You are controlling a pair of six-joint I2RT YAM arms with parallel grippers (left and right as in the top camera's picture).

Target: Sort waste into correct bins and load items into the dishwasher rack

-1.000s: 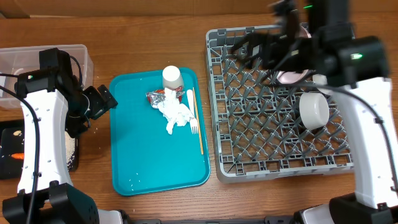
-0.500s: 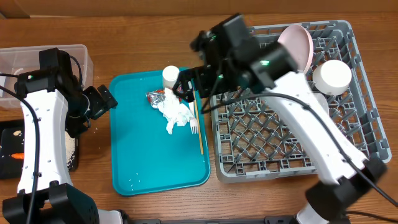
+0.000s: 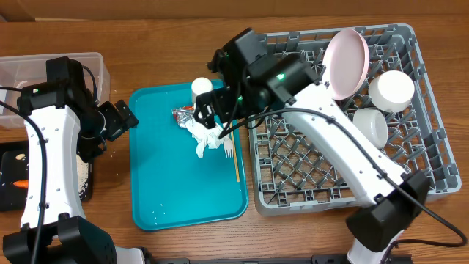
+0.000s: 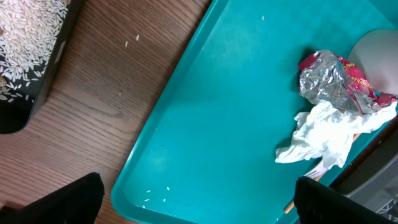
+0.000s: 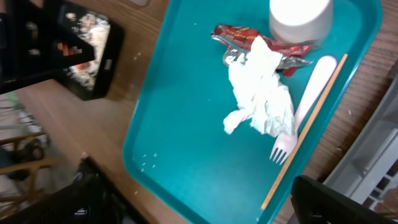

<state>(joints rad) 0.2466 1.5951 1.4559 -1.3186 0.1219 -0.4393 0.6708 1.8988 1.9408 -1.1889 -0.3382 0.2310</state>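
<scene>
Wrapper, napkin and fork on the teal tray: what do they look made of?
Wrapper: thin metallised film or foil, shiny silver with red print, sharply crinkled. Napkin: soft matte white paper, crumpled in loose folds. Fork: probably plastic, smooth uniform white; look alone can't confirm.

wooden table [image 3: 157,51], teal tray [image 3: 183,183], grey rack [image 3: 308,192]

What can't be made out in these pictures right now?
- Overhead: the left arm covers much of the clear tub and black tray. The tray is also cut by the frame edge, so their contents are unclear.
- Overhead: the right gripper hides part of the wrapper and napkin.
- Left wrist: the cup is blurred and cut by the edge, and the napkin covers most of the fork.
- Right wrist: the black tray's contents are blurred.
</scene>
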